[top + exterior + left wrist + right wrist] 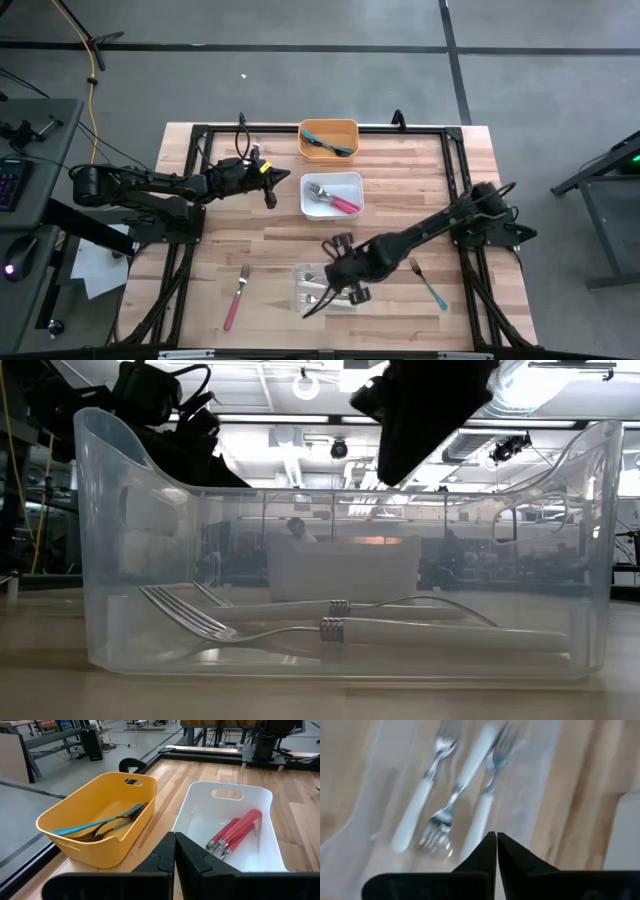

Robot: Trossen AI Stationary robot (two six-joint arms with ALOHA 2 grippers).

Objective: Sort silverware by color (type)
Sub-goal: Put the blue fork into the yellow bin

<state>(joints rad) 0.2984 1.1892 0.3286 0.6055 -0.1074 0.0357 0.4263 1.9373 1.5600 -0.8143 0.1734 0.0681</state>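
Three white-handled forks (447,800) lay in the clear bin (322,287), directly beneath the right tool (352,290), whose fingers were pressed together with nothing between them as it hung just above the bin's edge. In the low view two of those forks showed lying flat on the bin's floor, with the dark tool above them. One teal-handled fork (431,286) lay loose on the counter (400,190) just beside that tool, on the side nearer the right arm's base, and one pink-handled fork (236,298) lay well apart from it, beyond the clear bin. The left tool (268,177) hovered with its fingers closed and empty, near the white bin (227,822), which held pink-handled forks (235,832). Just beyond that tool and beside the white bin stood the orange bin (100,817), holding teal-handled forks (100,823).
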